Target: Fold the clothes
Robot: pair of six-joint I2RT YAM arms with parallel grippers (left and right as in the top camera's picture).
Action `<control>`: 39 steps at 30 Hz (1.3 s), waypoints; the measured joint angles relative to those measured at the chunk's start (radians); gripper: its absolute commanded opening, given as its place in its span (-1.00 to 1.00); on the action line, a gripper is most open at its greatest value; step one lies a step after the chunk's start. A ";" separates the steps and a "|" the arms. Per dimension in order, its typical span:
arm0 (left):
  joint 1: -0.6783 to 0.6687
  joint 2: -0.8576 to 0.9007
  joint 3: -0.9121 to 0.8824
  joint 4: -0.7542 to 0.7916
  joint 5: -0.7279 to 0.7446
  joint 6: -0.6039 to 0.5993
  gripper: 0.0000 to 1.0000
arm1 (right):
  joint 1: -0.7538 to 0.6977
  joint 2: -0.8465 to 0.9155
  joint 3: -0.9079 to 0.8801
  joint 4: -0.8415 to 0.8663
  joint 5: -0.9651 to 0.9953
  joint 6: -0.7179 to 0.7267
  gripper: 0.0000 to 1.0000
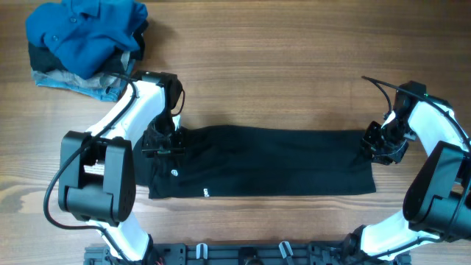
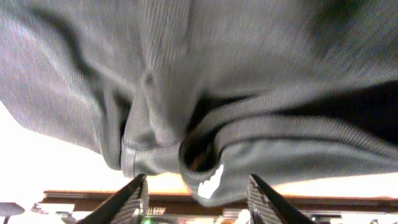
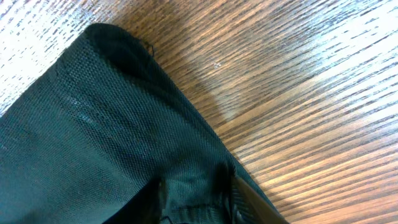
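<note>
A black T-shirt (image 1: 272,162) lies flat on the wooden desk (image 1: 294,66), folded into a long band that runs from side to side. Its edges are fairly straight. The end by the left arm is a little wider and more rumpled. Two small white marks show on that end, one just inside the fold (image 1: 175,174) and one at the near edge (image 1: 207,193).

The left hand (image 1: 163,141) sits on the shirt's left end, at its far corner. From the left wrist camera its fingers (image 2: 132,198) stand apart, open. A bunched fold of grey-looking fabric with a white label (image 2: 211,182) sits between and beyond them, touching neither finger.

The right hand (image 1: 381,145) is at the shirt's right end, on its far corner. The right wrist camera shows the shirt's knit corner close up against bare wood. The fingers are only dark shapes at the bottom edge of that view, merged with the cloth, so I cannot tell whether this hand is open or gripping.

Well beyond the shirt's left end, a crumpled blue shirt (image 1: 88,33) lies on top of a pale denim piece (image 1: 81,85).
</note>
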 measured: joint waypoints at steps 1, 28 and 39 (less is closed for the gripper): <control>0.000 0.000 0.000 0.012 0.000 0.001 -0.40 | 0.000 0.000 0.000 0.000 0.000 0.000 -0.24; 0.048 -0.060 -0.211 0.369 0.090 -0.200 -0.66 | -0.106 0.000 0.016 0.026 -0.150 -0.111 0.72; 0.124 -0.056 -0.116 0.221 0.014 -0.175 -0.18 | -0.107 -0.004 -0.063 0.103 -0.232 -0.237 0.75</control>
